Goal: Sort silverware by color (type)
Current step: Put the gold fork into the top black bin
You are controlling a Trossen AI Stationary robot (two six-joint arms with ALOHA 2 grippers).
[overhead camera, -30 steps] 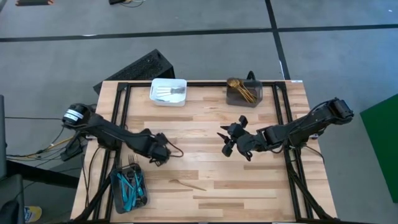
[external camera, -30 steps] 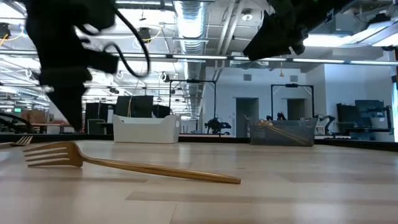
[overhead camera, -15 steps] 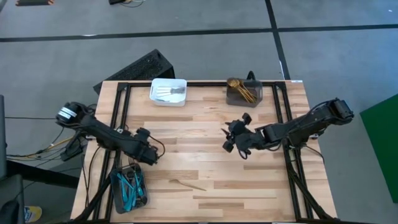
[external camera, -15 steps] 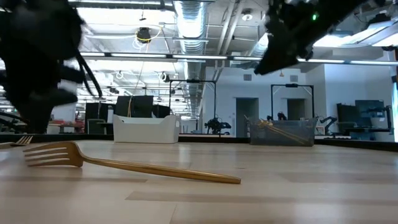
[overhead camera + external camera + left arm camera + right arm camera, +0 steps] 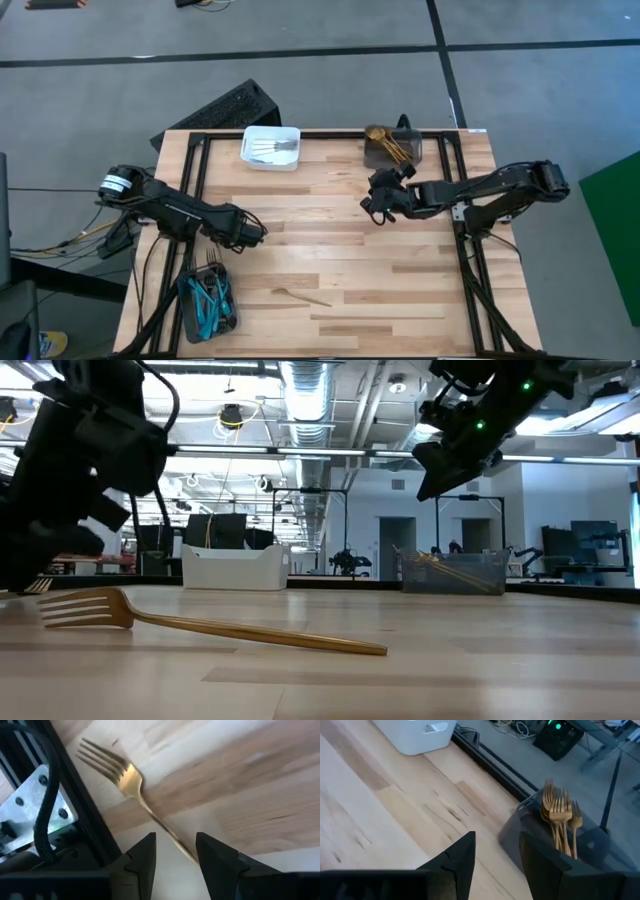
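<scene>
Two gold forks lie loose on the wooden table [image 5: 330, 250], and I take one as the landmark. In the high view it sits near the table's front edge, just beside the dark bin of blue-handled cutlery [image 5: 207, 298]. Its long axis runs roughly along that front edge, slightly slanted, with the tines toward the blue-handled bin and the handle tip pointing away from it.

The left gripper [image 5: 252, 231] hovers above the table, back from the fork and toward its tine end. In the left wrist view its fingers [image 5: 145, 857] stand apart with nothing between them, and the other gold fork [image 5: 131, 795] runs from the tines farther out down into the gap between them. So the open jaws already roughly straddle that other fork's handle line, though from above.

The right gripper [image 5: 383, 200] is well apart from the fork, over the far half of the table near the dark bin of gold cutlery [image 5: 392, 147]. Its fingers [image 5: 462, 855] are spread and empty, and they face that bin, where gold forks [image 5: 560, 815] stand upright. The white bin of silver cutlery [image 5: 271, 146] sits at the far edge, well away from the fork.

By this layout the left arm is clearly the nearer one. A pickup likely calls for it to descend toward the other fork's handle.
</scene>
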